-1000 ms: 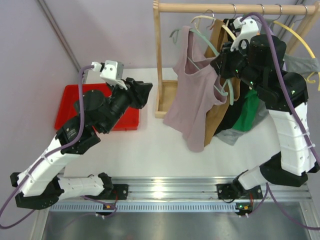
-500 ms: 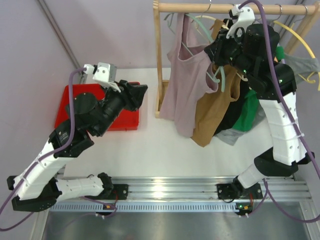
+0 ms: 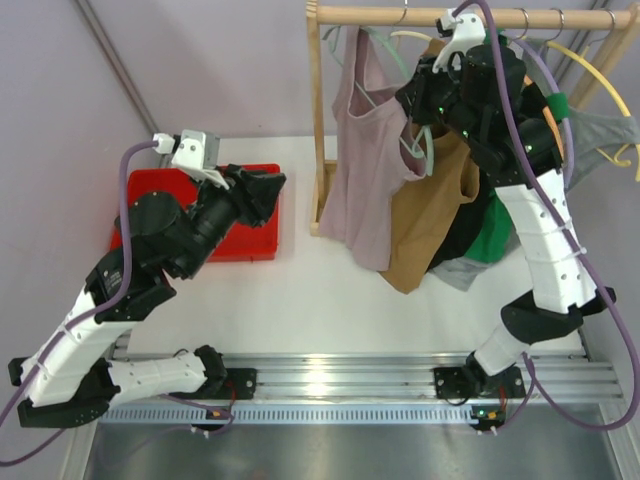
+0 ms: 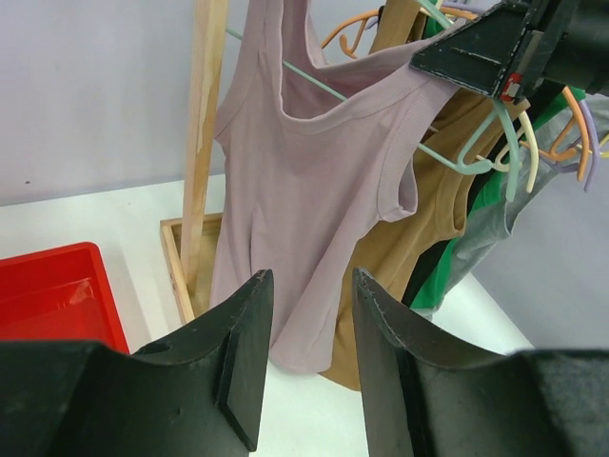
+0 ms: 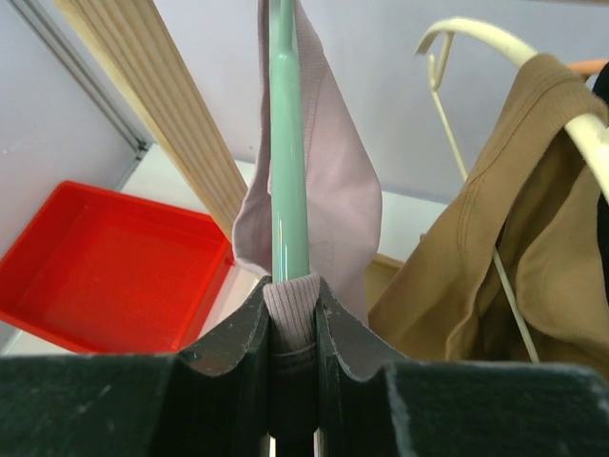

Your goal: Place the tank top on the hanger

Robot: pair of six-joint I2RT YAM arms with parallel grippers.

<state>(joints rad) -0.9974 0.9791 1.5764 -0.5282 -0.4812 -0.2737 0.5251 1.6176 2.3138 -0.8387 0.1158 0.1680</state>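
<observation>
The mauve tank top [image 3: 362, 170] hangs draped on the mint-green hanger [image 3: 384, 44], close under the wooden rail [image 3: 380, 15]. I cannot tell whether its hook rests on the rail. My right gripper [image 3: 424, 112] is shut on the hanger's arm and the strap over it; in the right wrist view the jaws [image 5: 292, 286] pinch the green bar [image 5: 287, 143] and ribbed mauve fabric [image 5: 333, 190]. My left gripper [image 3: 272, 188] is open and empty, hovering over the red tray, left of the rack. Its wrist view shows the tank top [image 4: 314, 190] and hanger [image 4: 476, 164] beyond the fingers [image 4: 309, 286].
A red tray [image 3: 255, 243] lies on the table at the left. The rack's wooden post [image 3: 318, 120] stands between my left gripper and the tank top. A tan-brown tank top [image 3: 430, 220], green [image 3: 495, 228] and grey garments, and cream [image 5: 495, 43] and yellow [image 3: 590, 62] hangers crowd the rail's right side.
My right gripper has moved the hanger with the tank top leftward toward the rail. My left arm has drawn back to the left, its gripper still open.
</observation>
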